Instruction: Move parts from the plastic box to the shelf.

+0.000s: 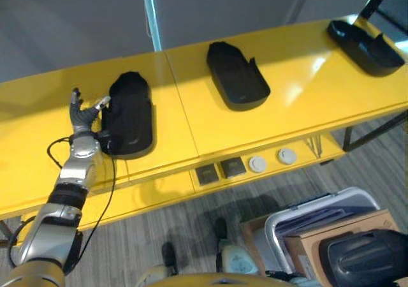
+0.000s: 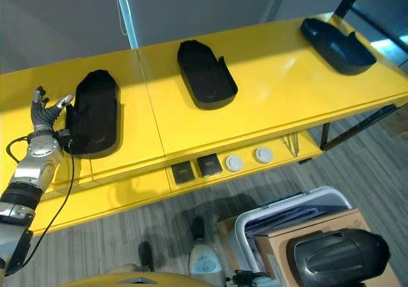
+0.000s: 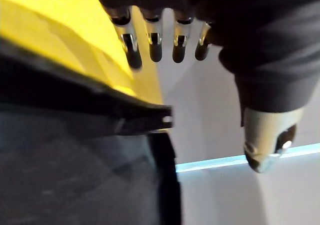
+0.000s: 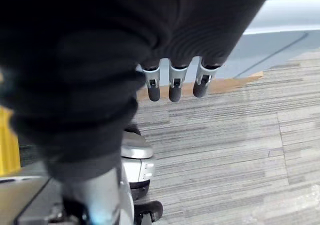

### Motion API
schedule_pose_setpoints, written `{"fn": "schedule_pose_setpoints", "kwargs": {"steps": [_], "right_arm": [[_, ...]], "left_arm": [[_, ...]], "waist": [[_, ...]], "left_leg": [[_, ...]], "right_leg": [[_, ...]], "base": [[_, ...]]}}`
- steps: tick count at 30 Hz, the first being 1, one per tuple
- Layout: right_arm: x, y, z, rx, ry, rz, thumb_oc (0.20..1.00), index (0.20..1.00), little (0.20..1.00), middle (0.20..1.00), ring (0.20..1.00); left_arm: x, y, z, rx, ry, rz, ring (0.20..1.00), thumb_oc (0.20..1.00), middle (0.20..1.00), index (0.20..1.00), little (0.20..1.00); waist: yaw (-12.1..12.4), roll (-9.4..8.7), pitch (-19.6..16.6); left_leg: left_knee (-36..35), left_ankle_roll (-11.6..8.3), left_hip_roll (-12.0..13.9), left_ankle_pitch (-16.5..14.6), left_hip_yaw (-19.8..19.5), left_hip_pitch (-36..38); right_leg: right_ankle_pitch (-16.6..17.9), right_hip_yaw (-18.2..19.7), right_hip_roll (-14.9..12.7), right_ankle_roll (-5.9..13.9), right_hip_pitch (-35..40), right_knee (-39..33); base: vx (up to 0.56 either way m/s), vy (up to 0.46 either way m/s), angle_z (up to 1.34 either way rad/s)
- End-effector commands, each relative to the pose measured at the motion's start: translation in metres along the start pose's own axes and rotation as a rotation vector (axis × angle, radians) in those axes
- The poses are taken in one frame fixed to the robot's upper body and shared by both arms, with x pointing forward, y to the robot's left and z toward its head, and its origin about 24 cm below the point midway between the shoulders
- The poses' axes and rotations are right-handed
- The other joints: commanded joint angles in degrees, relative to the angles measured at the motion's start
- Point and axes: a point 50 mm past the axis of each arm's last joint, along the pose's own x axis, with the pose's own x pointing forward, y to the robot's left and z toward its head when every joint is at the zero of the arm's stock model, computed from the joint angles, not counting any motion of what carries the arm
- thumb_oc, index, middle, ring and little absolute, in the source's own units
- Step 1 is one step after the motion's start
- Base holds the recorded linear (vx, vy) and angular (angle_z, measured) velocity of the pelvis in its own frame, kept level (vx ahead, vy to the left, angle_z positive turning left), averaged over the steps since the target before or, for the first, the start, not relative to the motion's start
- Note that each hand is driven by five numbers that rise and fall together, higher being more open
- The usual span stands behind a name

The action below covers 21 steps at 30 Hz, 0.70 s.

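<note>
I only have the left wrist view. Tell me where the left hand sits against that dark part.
Observer: The left hand is on the yellow shelf, beside the leftmost black part, fingers straight.
Operator: Count the parts up there.
Observer: Three. The middle part and the right part lie apart, further along the shelf.
Operator: Report the right hand.
Observer: The right hand hangs open over the carpet.

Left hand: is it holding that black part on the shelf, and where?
No grip. The left hand is open beside the leftmost part, thumb at its left edge. The right hand hangs open, empty.
</note>
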Motion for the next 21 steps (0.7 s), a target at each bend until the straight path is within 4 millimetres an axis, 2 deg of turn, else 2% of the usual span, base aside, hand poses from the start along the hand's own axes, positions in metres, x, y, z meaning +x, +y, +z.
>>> {"fn": "schedule_pose_setpoints", "kwargs": {"steps": [1, 3, 7, 8, 10, 11, 12, 13, 14, 15, 16, 18, 21], "right_arm": [[-0.003, -0.007, -0.009, 0.096, 0.110, 0.088, 1.000, 1.000, 1.000, 1.000, 1.000], [-0.003, -0.005, -0.020, 0.082, 0.168, 0.097, 1.000, 1.000, 1.000, 1.000, 1.000], [-0.004, -0.008, -0.027, 0.115, 0.202, 0.057, 1.000, 1.000, 1.000, 1.000, 1.000], [-0.004, -0.008, -0.031, 0.130, 0.216, 0.044, 1.000, 1.000, 1.000, 1.000, 1.000], [-0.003, -0.007, -0.034, 0.151, 0.224, 0.027, 1.000, 1.000, 1.000, 1.000, 1.000], [-0.003, -0.005, -0.036, 0.145, 0.227, 0.020, 1.000, 1.000, 1.000, 1.000, 1.000], [-0.003, -0.004, -0.036, 0.145, 0.227, 0.020, 1.000, 1.000, 1.000, 1.000, 1.000], [-0.002, -0.001, -0.038, 0.128, 0.235, 0.034, 1.000, 1.000, 1.000, 1.000, 1.000], [-0.002, 0.000, -0.038, 0.122, 0.236, 0.038, 1.000, 1.000, 1.000, 1.000, 1.000], [-0.001, 0.005, -0.038, 0.112, 0.239, 0.052, 1.000, 1.000, 1.000, 1.000, 1.000], [-0.001, 0.007, -0.036, 0.114, 0.233, 0.057, 1.000, 1.000, 1.000, 1.000, 1.000], [0.002, 0.011, -0.019, 0.125, 0.180, 0.067, 1.000, 1.000, 1.000, 1.000, 1.000], [0.003, 0.016, -0.001, 0.055, 0.152, 0.099, 1.000, 1.000, 1.000, 1.000, 1.000]], "left_arm": [[0.016, 0.015, 0.063, -0.104, -0.316, 0.125, 1.000, 1.000, 1.000, 1.000, 1.000], [0.014, 0.026, 0.083, -0.152, -0.437, 0.121, 1.000, 1.000, 1.000, 1.000, 1.000], [0.002, 0.018, 0.095, -0.139, -0.518, -0.035, 1.000, 1.000, 1.000, 1.000, 1.000], [-0.006, 0.014, 0.093, -0.133, -0.548, -0.109, 0.200, 0.200, 0.200, 0.200, 0.200], [-0.025, 0.003, 0.085, -0.176, -0.536, -0.250, 0.200, 0.200, 0.200, 0.200, 0.200], [-0.040, -0.006, 0.071, -0.182, -0.504, -0.343, 0.200, 0.200, 0.200, 0.200, 0.200], [-0.044, -0.008, 0.068, -0.188, -0.493, -0.355, 0.200, 0.200, 0.200, 0.200, 0.200], [-0.061, -0.014, 0.039, -0.250, -0.380, -0.397, 0.200, 0.200, 0.200, 0.200, 0.200], [-0.066, -0.015, 0.029, -0.260, -0.338, -0.397, 0.200, 0.200, 0.200, 0.200, 0.200], [-0.079, -0.019, 0.000, -0.280, -0.226, -0.417, 0.200, 0.200, 0.200, 0.200, 0.200], [-0.083, -0.021, -0.007, -0.279, -0.195, -0.428, 0.200, 0.200, 0.200, 0.200, 0.200], [-0.104, -0.029, -0.031, -0.358, -0.101, -0.501, 0.200, 0.200, 0.200, 0.200, 0.200], [-0.129, -0.052, -0.033, -0.374, -0.116, -0.727, 0.200, 0.200, 0.200, 0.200, 0.200]], "waist": [[0.9, 4.22, -4.2], [1.8, 3.71, -5.6], [3.1, 2.97, -6.9], [3.5, 2.78, -7.3], [4.5, 2.41, -7.4], [5.1, 2.24, -7.4], [5.2, 2.20, -7.4], [6.3, 1.83, -7.2], [6.6, 1.68, -7.2], [7.5, 1.23, -7.0], [7.9, 1.02, -6.9], [9.6, 0.51, -6.3], [11.1, 0.48, -5.7]], "left_leg": [[0.0, -3.50, 5.5, 3.0, 1.1, -3.1], [0.0, -3.50, 5.9, 2.8, 1.3, -1.7], [0.0, -3.44, 6.1, 2.3, 0.7, -0.3], [0.1, -3.28, 6.1, 2.0, 0.4, 0.3], [0.3, -2.99, 6.0, 1.5, -0.3, 1.0], [0.3, -2.69, 5.8, 1.1, -0.8, 1.3], [0.4, -2.64, 5.8, 1.1, -1.0, 1.3], [0.4, -2.30, 5.4, 0.6, -2.0, 1.8], [0.4, -2.22, 5.3, 0.6, -2.2, 1.8], [0.4, -2.01, 4.9, 0.4, -2.8, 1.9], [0.5, -1.95, 4.7, 0.4, -3.0, 1.9], [0.5, -1.48, 4.2, 0.1, -3.8, 1.7], [0.3, -1.16, 3.8, -0.2, -4.2, 1.6]], "right_leg": [[-5.4, 0.5, -1.8, 3.73, 4.5, 0.3], [-5.8, -0.3, -1.8, 3.60, 6.1, 0.3], [-6.1, -1.0, -1.9, 3.42, 7.5, 0.3], [-6.3, -1.2, -1.8, 3.35, 8.1, 0.3], [-6.5, -1.3, -1.8, 3.24, 9.0, 0.3], [-6.6, -1.4, -1.7, 3.15, 9.5, 0.3], [-6.6, -1.5, -1.7, 3.13, 9.7, 0.3], [-6.6, -1.8, -1.7, 3.06, 10.4, 0.4], [-6.6, -1.9, -1.7, 3.07, 10.5, 0.4], [-6.3, -2.2, -1.9, 3.30, 10.8, 0.6], [-6.2, -2.3, -2.0, 3.34, 10.8, 0.7], [-6.3, -3.4, -2.3, 3.29, 11.2, 0.9], [-6.4, -4.9, -2.7, 3.23, 11.5, 1.1]], "base": [[0.04, -0.028, 0.03], [0.03, -0.037, 0.00], [0.01, -0.025, 0.11], [0.00, -0.006, 0.11], [-0.01, 0.016, 0.09], [-0.02, 0.029, 0.06], [-0.03, 0.045, 0.16], [-0.02, 0.030, 0.23], [-0.03, 0.033, 0.28], [-0.03, 0.012, 0.24], [-0.04, 0.012, 0.23], [-0.04, 0.021, 0.18], [-0.04, 0.031, 0.33]]}}
